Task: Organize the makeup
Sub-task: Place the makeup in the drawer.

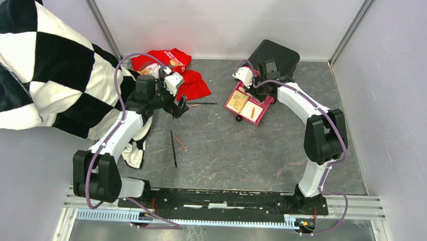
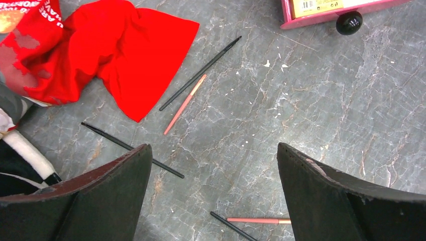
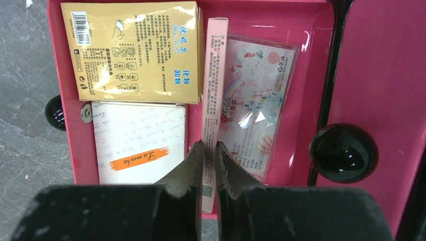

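Observation:
In the right wrist view my right gripper (image 3: 207, 145) is shut on the near end of a long pink stick box (image 3: 214, 75), which lies in the pink drawer (image 3: 60, 100). Beside it in the drawer are a gold packet (image 3: 133, 50), a white card (image 3: 138, 145) and a patterned packet (image 3: 256, 100). My left gripper (image 2: 213, 155) hangs open over the table with nothing between its fingers. Below it lie thin black pencils (image 2: 201, 73) (image 2: 131, 149) and a pink pencil (image 2: 185, 104). Another black and pink pair (image 2: 256, 220) shows at the bottom edge.
A red cloth (image 1: 178, 71) lies at the back, left of centre. A black box (image 1: 278, 56) stands behind the pulled-out drawer (image 1: 252, 106). A black-and-white checked blanket (image 1: 41, 66) covers the left side. A black knob (image 3: 344, 153) sits on the neighbouring drawer.

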Controlling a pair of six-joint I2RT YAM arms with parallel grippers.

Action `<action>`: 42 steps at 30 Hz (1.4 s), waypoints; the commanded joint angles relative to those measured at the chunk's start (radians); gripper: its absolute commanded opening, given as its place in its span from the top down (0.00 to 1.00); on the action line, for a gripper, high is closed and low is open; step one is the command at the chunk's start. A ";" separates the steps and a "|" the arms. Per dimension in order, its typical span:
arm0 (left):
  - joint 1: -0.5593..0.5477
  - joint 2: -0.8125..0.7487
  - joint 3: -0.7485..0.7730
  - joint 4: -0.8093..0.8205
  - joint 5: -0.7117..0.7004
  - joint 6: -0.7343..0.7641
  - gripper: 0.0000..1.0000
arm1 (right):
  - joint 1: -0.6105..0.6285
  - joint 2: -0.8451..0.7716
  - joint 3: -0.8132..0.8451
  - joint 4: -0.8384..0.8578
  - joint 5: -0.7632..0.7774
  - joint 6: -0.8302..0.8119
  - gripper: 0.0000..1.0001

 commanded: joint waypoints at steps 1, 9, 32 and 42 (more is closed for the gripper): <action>0.003 0.013 0.039 0.003 0.044 0.039 0.00 | -0.006 0.023 0.060 -0.018 -0.013 -0.012 0.87; 0.002 0.015 0.036 0.018 0.063 0.033 0.00 | -0.008 0.049 0.099 -0.025 0.010 -0.003 0.81; 0.001 -0.024 0.004 0.051 0.085 0.018 0.00 | -0.032 0.053 0.090 -0.024 0.037 0.031 0.52; 0.002 -0.034 0.000 0.053 0.087 0.014 0.00 | -0.054 0.086 0.141 -0.038 0.030 0.030 0.55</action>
